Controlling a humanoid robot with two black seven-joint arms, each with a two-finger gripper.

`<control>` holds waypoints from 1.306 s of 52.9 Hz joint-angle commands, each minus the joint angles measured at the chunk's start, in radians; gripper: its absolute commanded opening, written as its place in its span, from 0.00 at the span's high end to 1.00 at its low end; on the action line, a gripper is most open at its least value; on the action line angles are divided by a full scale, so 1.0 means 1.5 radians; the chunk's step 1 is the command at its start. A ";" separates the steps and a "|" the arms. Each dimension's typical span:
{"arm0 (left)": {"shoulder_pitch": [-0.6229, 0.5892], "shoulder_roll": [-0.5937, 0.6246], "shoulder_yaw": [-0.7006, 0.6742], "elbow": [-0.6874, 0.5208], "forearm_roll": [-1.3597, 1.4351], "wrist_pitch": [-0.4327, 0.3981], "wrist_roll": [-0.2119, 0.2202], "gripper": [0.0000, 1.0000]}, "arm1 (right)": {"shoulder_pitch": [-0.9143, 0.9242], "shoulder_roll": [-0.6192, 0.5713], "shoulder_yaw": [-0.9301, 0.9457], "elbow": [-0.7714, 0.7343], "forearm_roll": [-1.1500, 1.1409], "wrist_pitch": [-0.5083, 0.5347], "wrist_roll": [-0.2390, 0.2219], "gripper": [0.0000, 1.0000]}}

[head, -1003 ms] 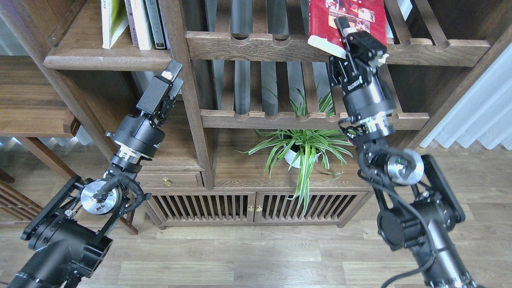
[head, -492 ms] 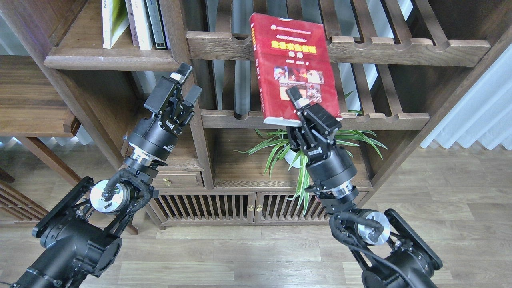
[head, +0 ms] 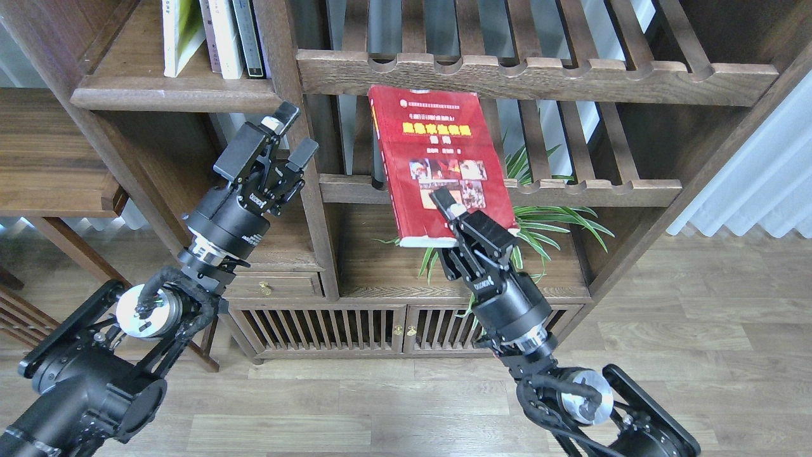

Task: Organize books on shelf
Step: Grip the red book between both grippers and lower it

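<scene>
My right gripper is shut on the lower edge of the red book, which has small photos on its cover. It holds the book upright in the air, in front of the slatted racks at centre. My left gripper is open and empty, in front of the cabinet's upright post and just below the shelf, a flat dark wood plank at upper left. A yellow-green and white book and several pale books stand on that shelf. The maroon book is out of view.
Two slatted racks with notched front rails span the middle of the cabinet. A potted spider plant stands behind the red book. A wooden side table is at left. White curtains hang at right.
My right gripper has carried the red book down and left, from the upper rack to in front of the lower rack. My left gripper stayed open and shifted slightly right.
</scene>
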 commanded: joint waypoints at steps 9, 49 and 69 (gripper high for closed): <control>0.003 0.020 0.100 -0.004 0.000 0.000 0.000 0.05 | -0.004 -0.003 -0.024 -0.007 -0.011 0.000 -0.016 0.97; -0.001 0.024 0.150 -0.002 -0.010 0.000 0.001 0.13 | -0.013 0.003 -0.027 -0.038 -0.022 0.000 -0.061 0.96; 0.001 0.043 0.161 -0.002 -0.043 0.000 0.018 0.68 | -0.007 0.009 -0.027 -0.058 -0.030 0.000 -0.070 0.96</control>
